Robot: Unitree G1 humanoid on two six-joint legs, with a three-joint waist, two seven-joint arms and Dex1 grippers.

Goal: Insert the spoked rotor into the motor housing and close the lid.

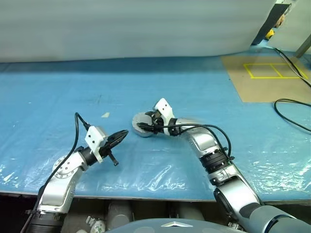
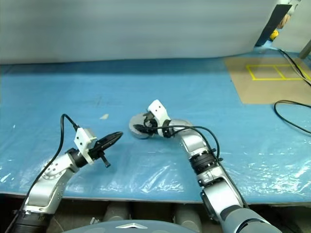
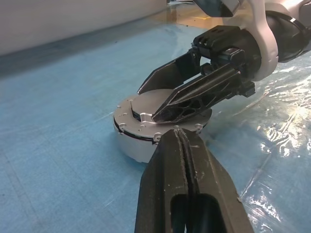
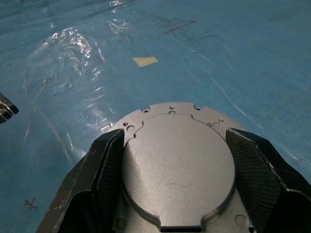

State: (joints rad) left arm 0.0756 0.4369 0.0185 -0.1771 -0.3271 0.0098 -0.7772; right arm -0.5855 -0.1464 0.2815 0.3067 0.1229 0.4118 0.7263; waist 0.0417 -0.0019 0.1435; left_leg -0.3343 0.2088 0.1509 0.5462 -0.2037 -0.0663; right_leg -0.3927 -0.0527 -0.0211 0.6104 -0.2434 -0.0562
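With the right tool (image 1: 146, 127) spread around the smooth round grey metal lid (image 4: 177, 167) on the grey-silver motor housing (image 3: 141, 141) at frame centre, keep the housing held up off the table — the left tool (image 1: 121, 136), clenched empty, waits nearby.

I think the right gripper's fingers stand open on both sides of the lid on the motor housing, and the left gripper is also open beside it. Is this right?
Not fully. The left gripper is shut: the left wrist view shows its two fingers pressed together, empty, a little short of the motor housing. The rest holds: the right gripper has its fingers spread on either side of the lid.
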